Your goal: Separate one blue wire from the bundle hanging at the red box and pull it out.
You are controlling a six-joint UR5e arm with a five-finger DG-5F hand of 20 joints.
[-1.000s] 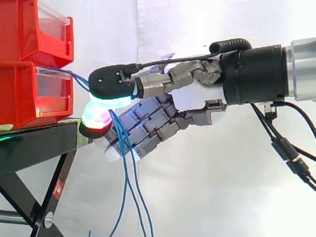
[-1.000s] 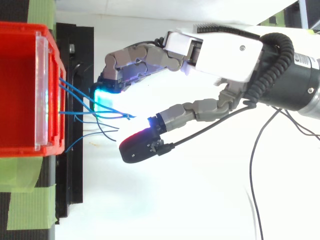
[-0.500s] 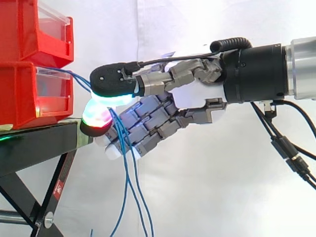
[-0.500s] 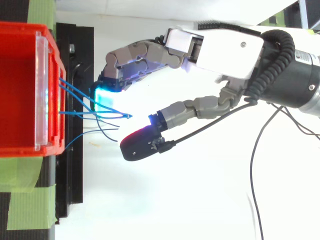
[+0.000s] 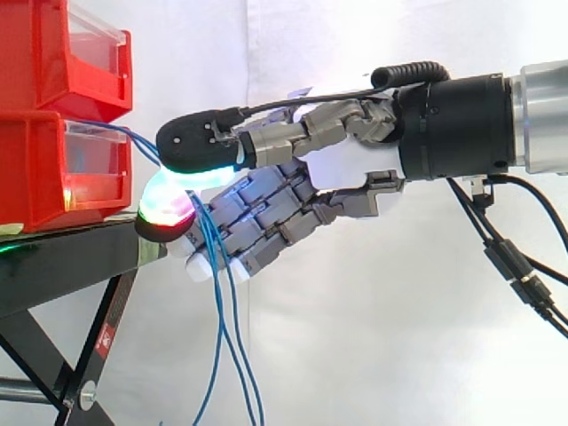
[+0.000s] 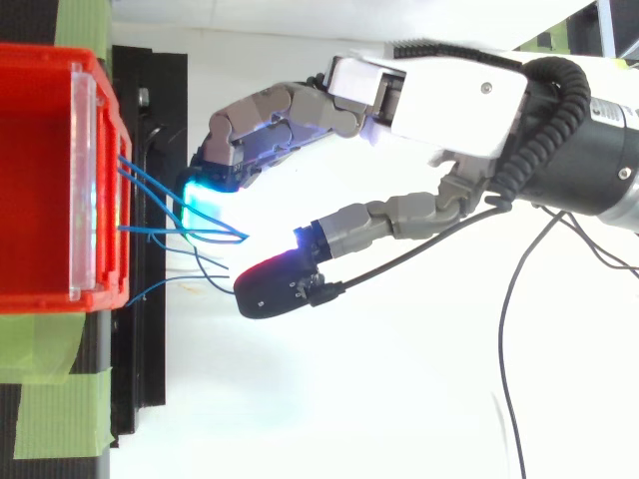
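Several thin blue wires (image 6: 165, 200) come out of the lower red bin (image 5: 53, 169) and hang down past the stand's edge (image 5: 222, 337). My hand (image 5: 346, 169) reaches in from the right, level with the bin's front. Its bent fingers end in a glowing pad (image 5: 167, 209) close to the bin, with the wires draped over them. The dark thumb pad (image 5: 197, 146) sits above the wires in the side view. From above, a gap separates the thumb (image 6: 265, 291) from the cyan fingertips (image 6: 203, 192), and the wire loops lie in that gap, unpinched.
A second red bin (image 5: 71, 53) is stacked on the lower one. Both rest on a black stand (image 5: 62, 262) with slanted legs. Green tape (image 6: 45, 399) holds the stand at the left. White curtain lies behind and below the hand.
The hand has shifted a little upward. The thumb tip has come closer to the wire ends, and the hanging wires have swung slightly left.
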